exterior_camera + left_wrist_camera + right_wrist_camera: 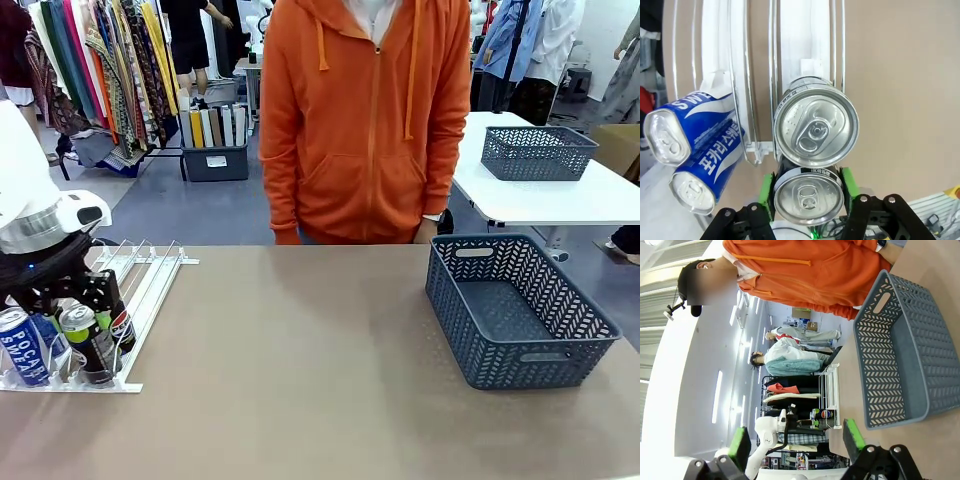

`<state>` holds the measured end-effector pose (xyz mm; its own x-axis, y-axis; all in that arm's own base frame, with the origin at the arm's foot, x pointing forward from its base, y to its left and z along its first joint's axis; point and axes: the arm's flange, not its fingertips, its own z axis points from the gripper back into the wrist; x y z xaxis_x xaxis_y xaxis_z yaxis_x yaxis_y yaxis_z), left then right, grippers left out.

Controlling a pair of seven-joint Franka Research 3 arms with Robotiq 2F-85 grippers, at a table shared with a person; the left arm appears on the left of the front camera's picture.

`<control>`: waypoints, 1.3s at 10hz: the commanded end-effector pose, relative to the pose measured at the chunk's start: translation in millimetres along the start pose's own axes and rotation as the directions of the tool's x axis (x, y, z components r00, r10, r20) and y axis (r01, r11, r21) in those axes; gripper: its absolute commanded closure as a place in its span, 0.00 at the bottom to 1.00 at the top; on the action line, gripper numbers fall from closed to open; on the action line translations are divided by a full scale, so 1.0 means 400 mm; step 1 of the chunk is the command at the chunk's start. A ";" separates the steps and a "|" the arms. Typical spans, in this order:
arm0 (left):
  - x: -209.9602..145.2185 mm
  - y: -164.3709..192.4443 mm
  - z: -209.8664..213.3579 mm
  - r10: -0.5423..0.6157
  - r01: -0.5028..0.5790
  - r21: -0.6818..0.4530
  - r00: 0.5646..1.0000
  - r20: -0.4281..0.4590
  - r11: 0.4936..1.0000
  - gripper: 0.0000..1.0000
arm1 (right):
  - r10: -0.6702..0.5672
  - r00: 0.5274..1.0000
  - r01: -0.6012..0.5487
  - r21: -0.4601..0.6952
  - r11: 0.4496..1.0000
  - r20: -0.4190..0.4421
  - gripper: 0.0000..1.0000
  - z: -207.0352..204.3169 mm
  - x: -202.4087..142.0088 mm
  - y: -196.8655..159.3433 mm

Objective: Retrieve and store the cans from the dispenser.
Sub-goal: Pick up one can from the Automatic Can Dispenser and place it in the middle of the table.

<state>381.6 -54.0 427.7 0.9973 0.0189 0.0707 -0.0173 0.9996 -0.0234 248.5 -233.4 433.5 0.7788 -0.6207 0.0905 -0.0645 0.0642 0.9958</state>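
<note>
Left gripper [808,190] [85,312]: closed around a black-sided can [809,201]; 1 green pad [768,196] sits against each side of it, and its silver top faces the wrist camera.
Held can's place: at the near end of a dispenser lane, low at the front left of the table from the front view.
Second can [815,127]: just beyond the held one in the same lane, its silver top overlapping it in the wrist view, with a white stopper behind it.
Blue cans [715,150] [22,350]: 2 with white lettering, in the neighbouring lane, one behind the other and close to the held can.
Dispenser [805,30] [150,280]: white lanes with thin clear rails, flat on the table's left edge.
Right gripper [797,440]: open wide, with nothing between its green pads.
Basket [520,310] [900,340]: dark grey lattice on the right of the table, well apart from the dispenser.
Table [300,350]: brown top.
Person [365,120]: in an orange hoodie, standing at the far edge.
</note>
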 end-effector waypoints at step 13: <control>-0.109 -0.033 0.604 0.026 -0.022 -0.024 0.976 0.215 0.999 1.00 | 0.003 1.000 -0.003 0.018 1.000 0.007 0.00 0.001 0.005 0.009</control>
<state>325.9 -62.0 664.5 0.9620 0.0484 0.2688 -0.0360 0.9981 -0.0508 248.6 -233.3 433.5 0.7793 -0.6202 0.0902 -0.0642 0.0642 0.9959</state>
